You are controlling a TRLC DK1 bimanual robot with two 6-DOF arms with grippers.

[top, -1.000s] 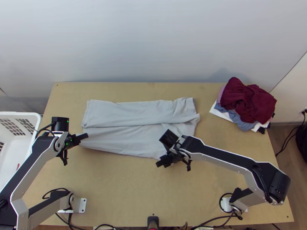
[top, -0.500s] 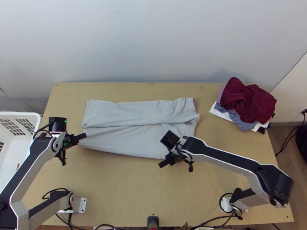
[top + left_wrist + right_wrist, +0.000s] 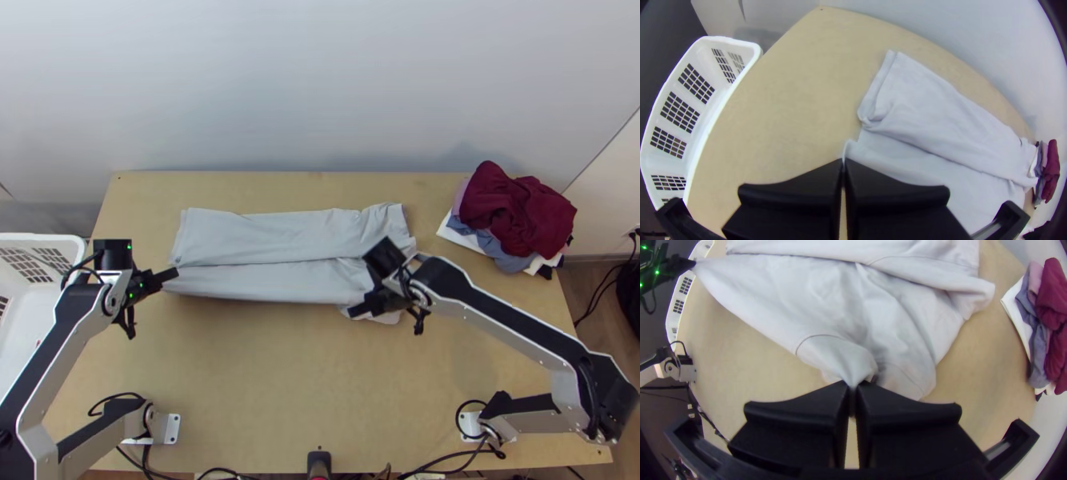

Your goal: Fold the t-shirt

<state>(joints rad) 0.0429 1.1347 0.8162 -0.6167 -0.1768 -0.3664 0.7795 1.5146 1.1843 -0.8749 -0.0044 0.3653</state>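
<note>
The light grey t-shirt (image 3: 280,237) lies as a long strip across the table, its far part folded over in a layer. At its near left corner is my left gripper (image 3: 171,275); the left wrist view shows that gripper (image 3: 843,162) shut on the cloth's corner. My right gripper (image 3: 358,310) is at the near edge toward the right, and in the right wrist view this gripper (image 3: 852,386) is shut on a bunched bit of the shirt (image 3: 827,306). Between both grippers the near edge runs taut, with a loose flap of cloth beside the right one.
A pile of clothes, dark red on top (image 3: 520,210), lies at the table's far right. A white basket (image 3: 74,264) stands off the left side. Bare table (image 3: 264,384) stretches in front of the shirt.
My right gripper has moved to the right and a little away from the near side, drawing the shirt's near edge with it. The left gripper has shifted slightly away from the near side and farther up.
</note>
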